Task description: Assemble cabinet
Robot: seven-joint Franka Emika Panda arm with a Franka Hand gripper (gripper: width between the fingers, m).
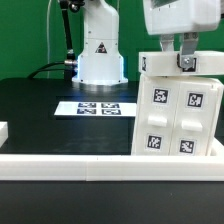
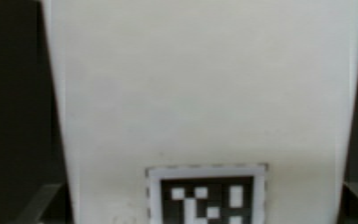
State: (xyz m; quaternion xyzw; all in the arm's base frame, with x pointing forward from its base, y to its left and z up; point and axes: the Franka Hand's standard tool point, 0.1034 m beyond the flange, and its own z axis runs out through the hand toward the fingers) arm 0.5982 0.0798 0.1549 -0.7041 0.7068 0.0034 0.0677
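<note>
The cabinet [image 1: 178,112] is a large white box standing upright at the exterior view's right, with several black-and-white tags on its face. My gripper [image 1: 184,62] comes down from above onto a separate white panel on its top, with a finger on either side of the panel, shut on it. In the wrist view the panel's white surface [image 2: 202,90] fills most of the frame, with one tag [image 2: 206,197] near the gripper [image 2: 202,208]. Dark fingers [image 2: 44,203] show at the two sides of the panel. The panel in my gripper is a loose piece.
The marker board [image 1: 100,107] lies flat on the black table [image 1: 40,110] at centre. The white robot base [image 1: 100,50] stands behind it. A white rail [image 1: 80,160] runs along the table's front, and a white block [image 1: 3,131] sits at the left edge.
</note>
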